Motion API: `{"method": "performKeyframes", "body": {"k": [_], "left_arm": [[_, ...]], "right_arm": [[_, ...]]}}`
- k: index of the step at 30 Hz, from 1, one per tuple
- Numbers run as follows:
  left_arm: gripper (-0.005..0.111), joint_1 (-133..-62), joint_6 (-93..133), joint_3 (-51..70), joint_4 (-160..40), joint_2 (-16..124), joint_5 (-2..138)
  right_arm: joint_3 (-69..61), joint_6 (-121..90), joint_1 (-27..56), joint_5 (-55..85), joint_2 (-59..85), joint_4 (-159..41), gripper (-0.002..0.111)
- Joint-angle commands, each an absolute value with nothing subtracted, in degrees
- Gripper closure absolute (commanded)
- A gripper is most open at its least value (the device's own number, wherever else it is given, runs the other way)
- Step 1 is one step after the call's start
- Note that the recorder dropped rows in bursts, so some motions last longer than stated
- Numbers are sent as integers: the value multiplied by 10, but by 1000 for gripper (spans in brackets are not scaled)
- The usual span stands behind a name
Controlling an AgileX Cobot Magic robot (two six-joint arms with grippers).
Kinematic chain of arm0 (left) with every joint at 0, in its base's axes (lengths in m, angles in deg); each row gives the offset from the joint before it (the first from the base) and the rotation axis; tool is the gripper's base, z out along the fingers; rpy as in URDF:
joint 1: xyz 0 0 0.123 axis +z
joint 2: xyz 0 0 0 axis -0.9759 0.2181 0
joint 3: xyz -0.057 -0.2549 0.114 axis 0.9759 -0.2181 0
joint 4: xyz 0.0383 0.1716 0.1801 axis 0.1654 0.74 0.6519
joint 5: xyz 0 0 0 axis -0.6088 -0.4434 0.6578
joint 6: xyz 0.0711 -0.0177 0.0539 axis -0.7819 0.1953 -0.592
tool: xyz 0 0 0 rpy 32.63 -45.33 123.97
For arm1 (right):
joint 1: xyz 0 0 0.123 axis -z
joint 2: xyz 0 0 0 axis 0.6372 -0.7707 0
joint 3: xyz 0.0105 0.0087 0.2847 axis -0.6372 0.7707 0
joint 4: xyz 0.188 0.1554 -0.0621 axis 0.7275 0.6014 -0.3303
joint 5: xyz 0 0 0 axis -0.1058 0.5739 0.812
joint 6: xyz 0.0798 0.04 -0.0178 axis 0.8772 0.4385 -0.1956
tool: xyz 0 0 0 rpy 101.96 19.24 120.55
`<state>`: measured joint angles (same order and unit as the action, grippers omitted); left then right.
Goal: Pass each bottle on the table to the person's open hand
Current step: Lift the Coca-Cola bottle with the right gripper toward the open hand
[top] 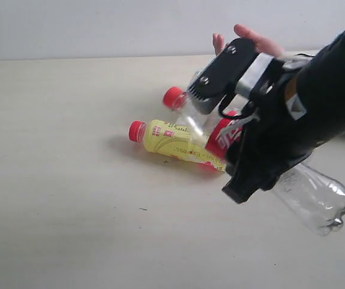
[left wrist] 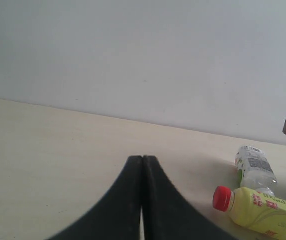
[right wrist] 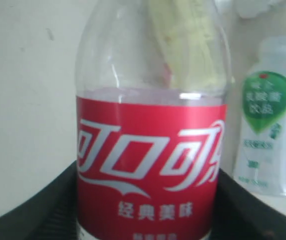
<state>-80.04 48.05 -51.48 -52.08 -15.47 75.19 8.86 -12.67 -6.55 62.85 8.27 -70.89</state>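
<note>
Bottle with the red label and red cap is found nearest the exterior camera, its clear base thrust forward at the right and its cap pointing away toward the middle of the table. It is clamped round its labelled middle by the right gripper, with one black finger seen above the body and one below. In the right wrist view the label is framed by dark gripper parts on either side. The bottle is held lying over, roughly level, and no part of it rests on the tabletop. Just behind it, the yellow-labelled bottle is laid on its side on the table, red cap to the left, its other end hidden behind the held bottle and the gripper. It is also glimpsed through the clear shoulder of the held bottle in the right wrist view. Beyond that, a white-and-green labelled bottle is seen on the table, near the yellow one. Farther back, the person's open hand is seen behind the gripper's upper finger, by the table's far edge. The left gripper is shown only in its own wrist view. Its two black fingers are pressed together with nothing between them, above bare table, with the yellow and the white-and-green bottles well beyond it and a pale wall at the back
</note>
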Motion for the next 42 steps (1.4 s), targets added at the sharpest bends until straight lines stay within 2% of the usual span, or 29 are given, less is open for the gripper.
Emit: {"method": "performKeyframes", "body": {"k": [1, 8, 14, 20, 24, 31, 42], "left_arm": [[107, -804, 480, -515, -518, -158, 746], [107, -804, 480, -515, -518, -158, 746], [107, -804, 480, -515, -518, -158, 746], [107, -804, 480, -515, -518, -158, 746], [107, -804, 480, -515, -518, -158, 746], [107, -804, 480, -515, -518, -158, 746], [107, -804, 480, -515, -518, -158, 746]], "right_arm": [[87, -121, 4, 645, 109, -701, 108], [23, -113, 107, 644, 109, -700, 108], [6, -116, 107, 670, 121, -713, 108], [-11, -81, 107, 625, 100, -738, 108], [-89, -53, 140, 651, 41, -718, 108], [-273, -114, 208, 782, -115, -601, 108], [-458, -113, 241, 838, -283, -555, 108]]}}
